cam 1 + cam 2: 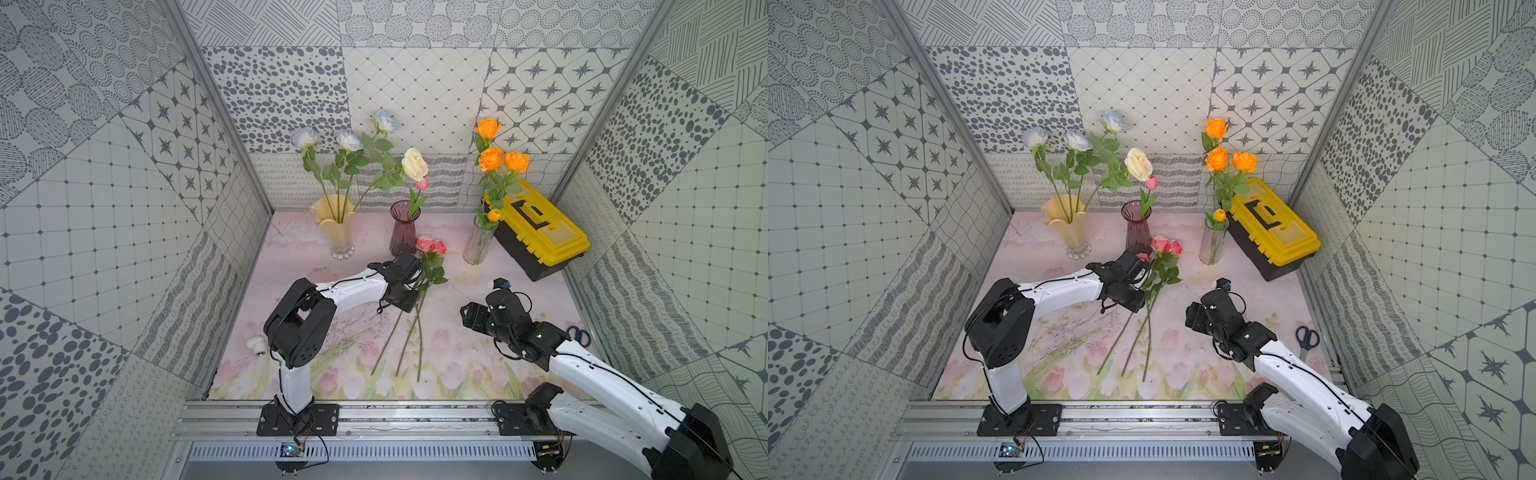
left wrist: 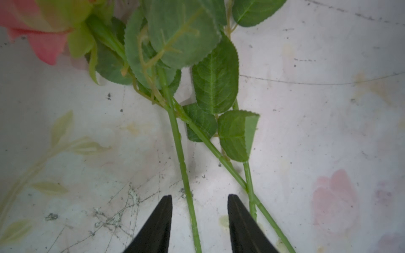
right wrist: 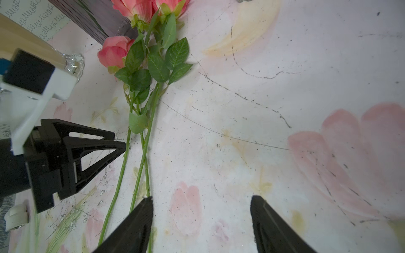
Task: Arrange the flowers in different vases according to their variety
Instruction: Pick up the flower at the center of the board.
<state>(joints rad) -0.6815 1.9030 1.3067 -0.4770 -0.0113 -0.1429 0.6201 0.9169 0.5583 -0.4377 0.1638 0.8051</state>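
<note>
My left gripper (image 2: 199, 198) stood open over the tulip-painted mat (image 1: 457, 353). Its black fingers (image 2: 163, 212) straddled one green stem (image 2: 178, 149) without pinching it, and two more stems crossed just beside the other finger. The stems belonged to three pink roses (image 1: 431, 246), which lay flat at the centre of the frame in both top views. Their heads pointed up toward the foot of the purple vase (image 1: 404, 228) and their stems fanned down toward the lower edge. My right gripper (image 3: 201, 197), lower right of centre, gaped wide and held nothing, with bare mat between its fingers. Along the back, from left to right, the cream-yellow vase (image 1: 336, 224) held the pale-blue roses (image 1: 348, 139) and a cream rose (image 1: 414, 163). The purple vase held a single pink bud (image 1: 422, 183), and the clear cylinder (image 1: 478, 245) held the orange roses (image 1: 490, 158). A yellow-and-black toolbox (image 1: 540, 232) sat just beside the cylinder at right, and scissors (image 1: 1307, 336) lay at the mat's right edge.
</note>
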